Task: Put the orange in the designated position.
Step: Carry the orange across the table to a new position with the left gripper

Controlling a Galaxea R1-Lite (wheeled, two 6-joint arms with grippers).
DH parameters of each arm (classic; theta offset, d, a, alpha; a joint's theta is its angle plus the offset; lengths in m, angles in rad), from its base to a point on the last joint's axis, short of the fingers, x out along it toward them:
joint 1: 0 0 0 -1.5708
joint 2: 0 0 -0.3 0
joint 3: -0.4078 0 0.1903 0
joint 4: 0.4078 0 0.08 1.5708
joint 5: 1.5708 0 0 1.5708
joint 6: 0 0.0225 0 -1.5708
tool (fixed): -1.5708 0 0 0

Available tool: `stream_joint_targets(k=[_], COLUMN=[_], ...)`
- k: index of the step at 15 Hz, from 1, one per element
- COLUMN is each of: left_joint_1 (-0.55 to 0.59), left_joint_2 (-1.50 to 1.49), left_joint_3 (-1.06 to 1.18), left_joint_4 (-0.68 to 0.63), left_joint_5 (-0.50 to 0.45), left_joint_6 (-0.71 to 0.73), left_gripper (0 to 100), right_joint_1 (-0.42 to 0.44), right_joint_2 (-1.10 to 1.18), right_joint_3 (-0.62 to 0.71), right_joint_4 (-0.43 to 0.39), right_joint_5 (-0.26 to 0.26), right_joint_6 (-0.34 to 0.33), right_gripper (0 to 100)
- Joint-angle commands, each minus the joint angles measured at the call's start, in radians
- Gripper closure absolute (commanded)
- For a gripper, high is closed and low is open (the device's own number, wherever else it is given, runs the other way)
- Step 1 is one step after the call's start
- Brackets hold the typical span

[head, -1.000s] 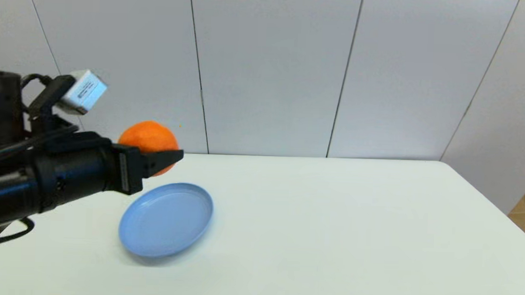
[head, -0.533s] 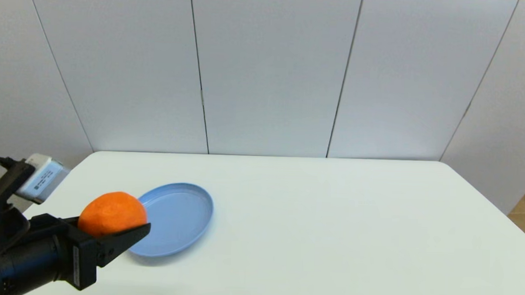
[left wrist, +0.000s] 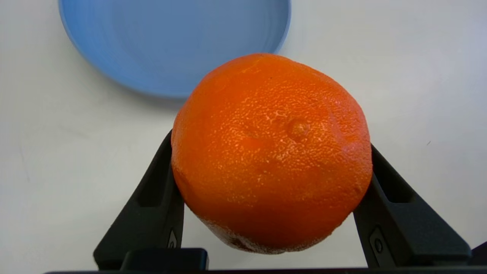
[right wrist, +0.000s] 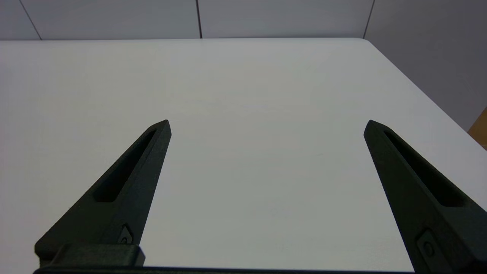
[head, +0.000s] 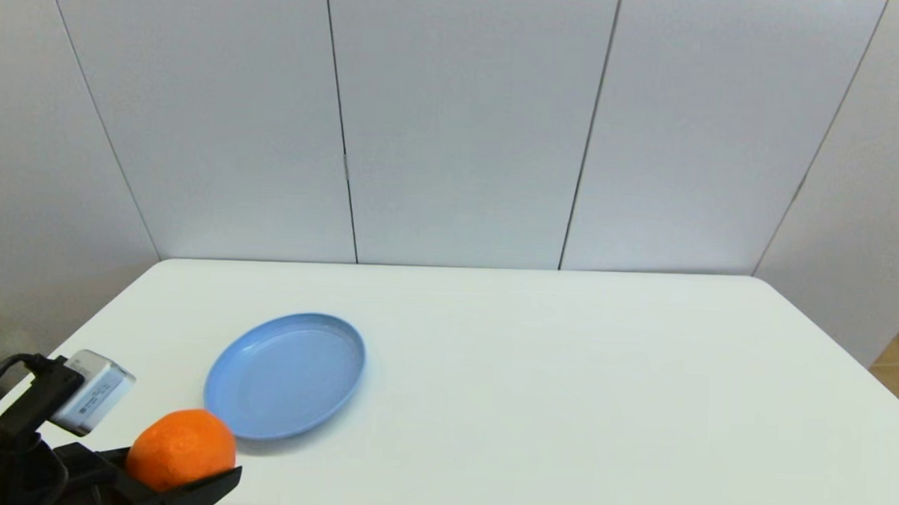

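At the near left corner of the white table (head: 535,375), the left gripper (head: 187,476) is sitting low against the bottom edge of the head view, only its forward end showing, with black fingers reaching toward the right and a pale boxy camera module (head: 91,402) riding on a bracket above and behind them. Its fingers are clamping the orange (head: 181,448), one per flank; the left wrist view is showing a finger (left wrist: 152,205) pressing each side of the fruit (left wrist: 272,152), dimpled skin filling most of the span between them. The fruit is hanging clear of the tabletop. The orange is sitting just beside the near-left rim of the blue plate (head: 287,374), not over it and not touching it; the plate is lying flat on the table, holding nothing, and in the wrist view its edge (left wrist: 167,42) is appearing beyond the fruit. The right gripper (right wrist: 266,125) is idling out of the head view; its wrist camera is showing two fingers spread wide with nothing between them, pointing across bare table toward the far edge and the grey wall panels (right wrist: 281,17) behind it.
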Motion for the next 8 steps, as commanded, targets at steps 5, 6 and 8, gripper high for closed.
stream_joint_targets(k=[5,6,8], left_joint_1=[0.0,0.0,0.0], left_joint_2=[0.141,0.161,0.195], left_joint_3=[0.048,0.045,0.042], left_joint_4=[0.002,0.002,-0.001], left_joint_5=[0.002,0.0,-0.002], left_joint_6=[-0.026,-0.026,-0.024], left_gripper=[100,100,100], right_joint_1=[0.0,0.0,0.0], right_joint_2=[0.001,0.001,0.001], right_joint_3=[0.0,0.0,0.0], right_joint_4=[-0.001,0.0,-0.001], right_joint_5=[0.0,0.0,0.0], right_joint_6=[0.0,0.0,0.0], right_gripper=[0,0,0])
